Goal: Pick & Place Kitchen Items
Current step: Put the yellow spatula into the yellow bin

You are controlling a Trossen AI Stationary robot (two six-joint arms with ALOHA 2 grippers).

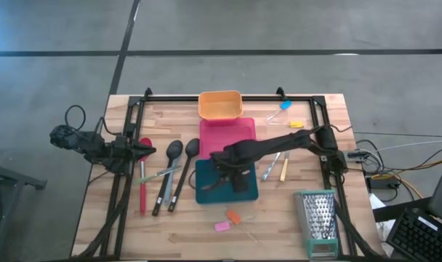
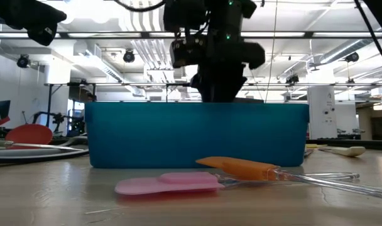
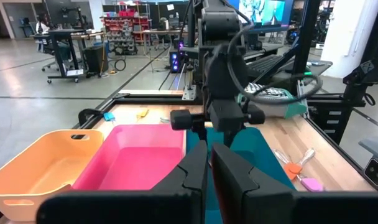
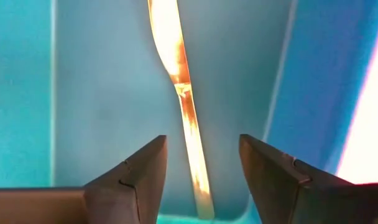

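While R gripper (image 4: 201, 177) fingers apart over teal tray (image 4: 89, 93) (utensil (image 4: 183, 106) inside), L gripper (image 3: 207, 180) fingers together.

Teal tray (image 1: 206, 191), pink tray (image 1: 228, 135) and orange tray (image 1: 219, 104) line up on pale, grainy wood table (image 1: 177, 233). Red spatula (image 1: 144, 175) beside two black spoons (image 1: 183, 171) (glossy ones). Silver box grater (image 1: 319, 218), dark arms.

Teal tray (image 1: 206, 191) walls around right gripper (image 4: 201, 163), seemingly.

The teal tray's (image 2: 197, 135) wall hides the right hand's (image 4: 201, 174) fingertips; the utensil (image 4: 179, 93) inside is blurred.
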